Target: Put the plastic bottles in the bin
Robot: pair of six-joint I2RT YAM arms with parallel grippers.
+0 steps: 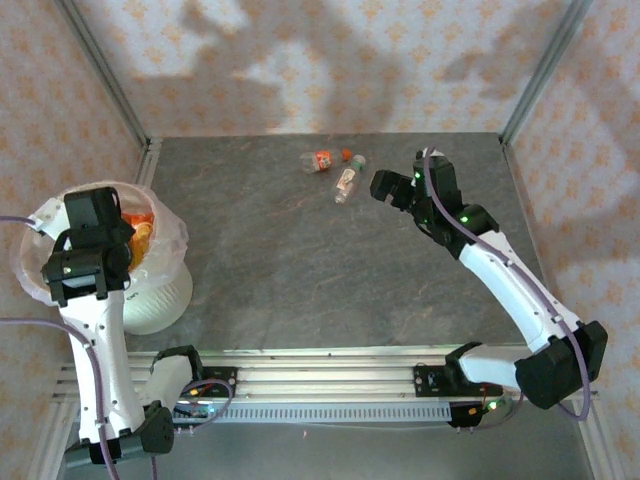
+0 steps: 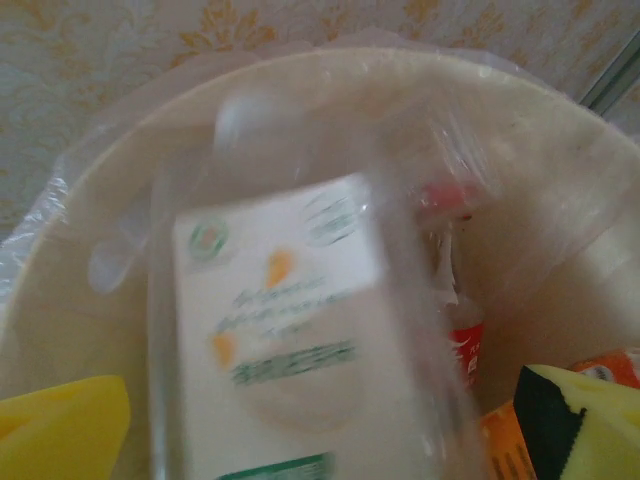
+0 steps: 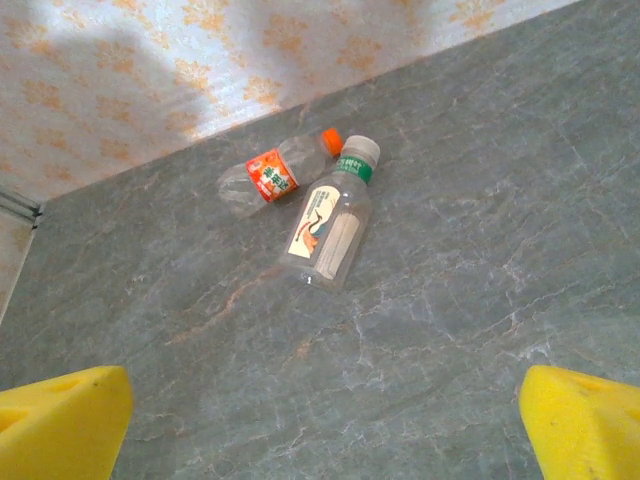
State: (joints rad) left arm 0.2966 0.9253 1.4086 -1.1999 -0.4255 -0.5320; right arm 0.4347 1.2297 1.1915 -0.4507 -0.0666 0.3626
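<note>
From above, the left arm hangs over the bin, which stands at the left edge of the desk with its thin bag folded over the rim and orange labels showing inside. That view hides what lies under the wrist. The left wrist camera supplies it: a clear bottle with a white label printed in green and orange, badly blurred, sits inside the bin's mouth between the yellow pads. The left pincer is spread, and a gap shows between the bottle and the right-hand pad, so nothing is pinched. The bottle's long axis runs up and down that picture, with a rounded clear end towards the bin's far wall. Which end carries the cap I cannot tell. Beside it, lower in the bin, lie a red-labelled bottle and orange labels. The right wrist camera shows what the top view gives only in small: two bottles lying flat on the far middle of the desk, well apart from the bin. The orange-labelled bottle has an orange cap, and the white-labelled bottle has a green collar and pale cap. Their caps are just beside each other and their bases splay apart. From above, the orange one lies roughly left to right with its cap to the right. The white one points its cap towards the far wall and its base towards the arms. The right pincer is spread wide and empty, near them and to their right.
</note>
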